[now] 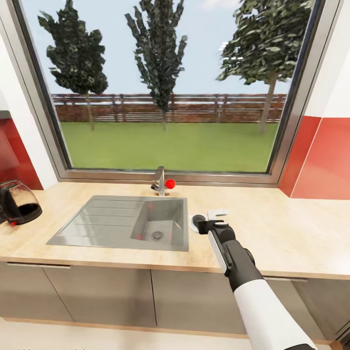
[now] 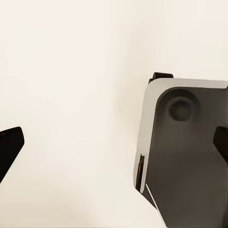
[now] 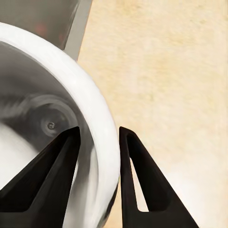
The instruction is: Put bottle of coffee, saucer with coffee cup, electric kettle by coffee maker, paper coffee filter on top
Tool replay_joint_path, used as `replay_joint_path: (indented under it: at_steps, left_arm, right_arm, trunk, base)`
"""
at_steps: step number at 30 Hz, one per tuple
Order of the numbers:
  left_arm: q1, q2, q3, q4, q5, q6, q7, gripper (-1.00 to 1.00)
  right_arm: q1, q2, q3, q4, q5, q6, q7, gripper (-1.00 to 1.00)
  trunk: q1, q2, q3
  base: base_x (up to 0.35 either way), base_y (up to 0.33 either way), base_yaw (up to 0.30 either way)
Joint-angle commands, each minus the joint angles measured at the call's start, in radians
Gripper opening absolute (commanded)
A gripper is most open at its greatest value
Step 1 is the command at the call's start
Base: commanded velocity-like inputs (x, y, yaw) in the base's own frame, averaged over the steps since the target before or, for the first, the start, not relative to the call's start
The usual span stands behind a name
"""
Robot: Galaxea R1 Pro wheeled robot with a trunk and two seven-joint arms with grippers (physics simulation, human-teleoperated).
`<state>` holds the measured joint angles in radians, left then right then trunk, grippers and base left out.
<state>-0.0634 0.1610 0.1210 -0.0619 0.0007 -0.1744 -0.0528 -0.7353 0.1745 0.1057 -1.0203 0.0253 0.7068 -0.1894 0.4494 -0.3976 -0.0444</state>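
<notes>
Beside sink (image 1: 121, 223) — right gripper (image 3: 99, 137) astride cup rim (image 3: 102, 123)

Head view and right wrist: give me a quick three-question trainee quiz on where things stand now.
1. True or false: the electric kettle stands on the kitchen countertop to the right of the sink.
2. The right hand has its fingers astride the rim of: A the coffee cup; B the tap; C the kettle.
3. Fill in: the left hand has its fingers ____.
Key: 1 false; 2 A; 3 open.
</notes>
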Motion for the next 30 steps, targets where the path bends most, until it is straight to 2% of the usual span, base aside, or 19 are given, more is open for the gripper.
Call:
replay_joint_path:
  at_steps: [1,9,30]
  left_arm:
    - [-0.001,0.0,0.008,0.001,0.0,-0.003,-0.006,1.0]
    - [-0.001,0.0,0.012,0.0,0.002,-0.006,-0.006,1.0]
    - [-0.001,-0.015,0.012,-0.01,0.002,-0.007,-0.006,1.0]
  right_arm:
    - [-0.001,0.0,0.002,-0.001,0.002,0.006,-0.004,-1.0]
    - [-0.001,0.0,0.002,-0.003,0.001,0.036,-0.004,-1.0]
    - [-0.001,0.0,0.003,0.003,0.001,0.039,-0.003,-1.0]
  trunk:
    - [0.001,-0.002,-0.003]
    - [0.001,-0.002,-0.008]
    - [0.001,-0.002,-0.027]
  base:
    - [0.0,0.0,0.118]
    - [0.0,0.0,0.227]
    - [0.0,0.0,0.241]
